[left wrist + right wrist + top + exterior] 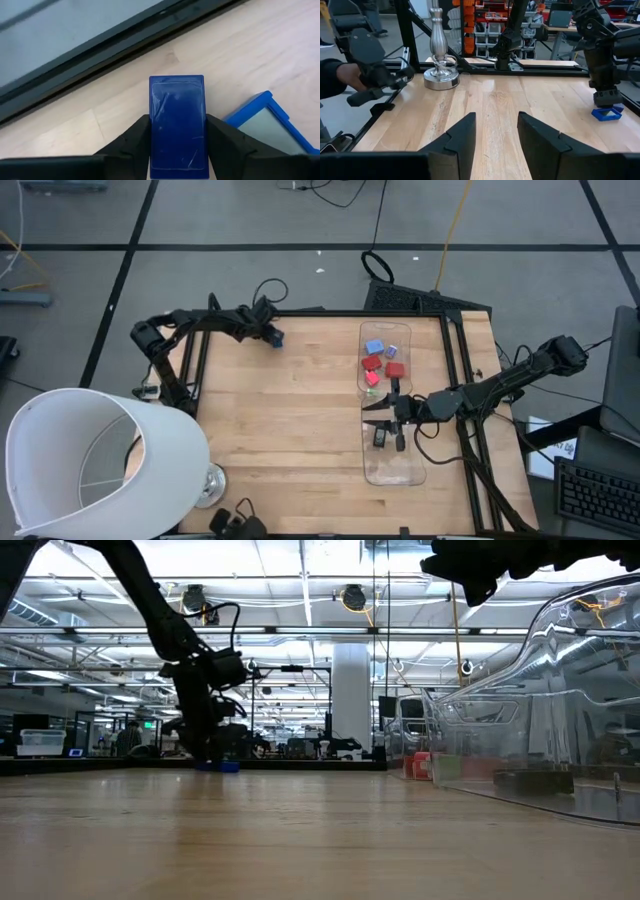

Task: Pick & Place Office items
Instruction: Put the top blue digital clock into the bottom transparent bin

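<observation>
High view: left gripper (pixel 274 336) at the far edge of the wooden table (pixel 280 420), down on something small and blue. Right gripper (pixel 385 418) poised over the clear plastic tray (pixel 395 470), with red pieces (pixel 374 364), a light blue piece (pixel 375 347) and dark pieces (pixel 381 437) already inside. White lampshade (pixel 90 460) at the near left corner.

Low view: left gripper (pixel 212 755) down at the tabletop, blue shapes at its tips; tray wall (pixel 540 740) close on the right.

Left wrist view: fingers (pixel 131 142) clamped either side of a dark blue block (pixel 178 125), another blue piece (pixel 267 122) lying just beside.

Right wrist view: fingers (pixel 465 135) spread moderately, nothing between them; metal lamp base (pixel 440 75) across the table.

Probably the pick step; next, lift straight up and carry across to the tray without nudging the neighbouring piece.
</observation>
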Controlling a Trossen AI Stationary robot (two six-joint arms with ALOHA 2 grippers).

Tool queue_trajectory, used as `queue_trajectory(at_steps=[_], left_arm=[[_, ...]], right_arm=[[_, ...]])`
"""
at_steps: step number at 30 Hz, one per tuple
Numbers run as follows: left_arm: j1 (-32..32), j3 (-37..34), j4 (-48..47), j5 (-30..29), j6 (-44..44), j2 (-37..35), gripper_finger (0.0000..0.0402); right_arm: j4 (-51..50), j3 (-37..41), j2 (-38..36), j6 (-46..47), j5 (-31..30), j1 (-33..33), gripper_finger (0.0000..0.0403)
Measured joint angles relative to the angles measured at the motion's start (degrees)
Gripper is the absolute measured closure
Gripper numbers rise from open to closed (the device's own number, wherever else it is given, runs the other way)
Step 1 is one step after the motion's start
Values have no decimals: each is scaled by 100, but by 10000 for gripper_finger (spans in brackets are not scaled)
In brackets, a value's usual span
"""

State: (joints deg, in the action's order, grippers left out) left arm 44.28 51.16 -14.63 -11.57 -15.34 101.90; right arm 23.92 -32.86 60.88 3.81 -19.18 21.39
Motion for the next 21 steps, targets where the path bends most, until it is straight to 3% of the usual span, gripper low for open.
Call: queue_trajectory(at_steps=[5, 11, 17, 21], left_arm=[[-186, -27, -170, 111, 314, -282, 221], [-619, -22, -184, 313, 368, -1031, 247], [-1403, -22, -176, 1075, 369, -1566, 246], [-2087, -22, -87, 1343, 368, -1664, 224]], right_arm=[[0, 0, 0, 0, 0, 0, 271], [-15, 0, 0, 0, -2, 0, 271], [-15, 0, 0, 0, -2, 0, 272], [-17, 0, 0, 29, -2, 0, 272]])
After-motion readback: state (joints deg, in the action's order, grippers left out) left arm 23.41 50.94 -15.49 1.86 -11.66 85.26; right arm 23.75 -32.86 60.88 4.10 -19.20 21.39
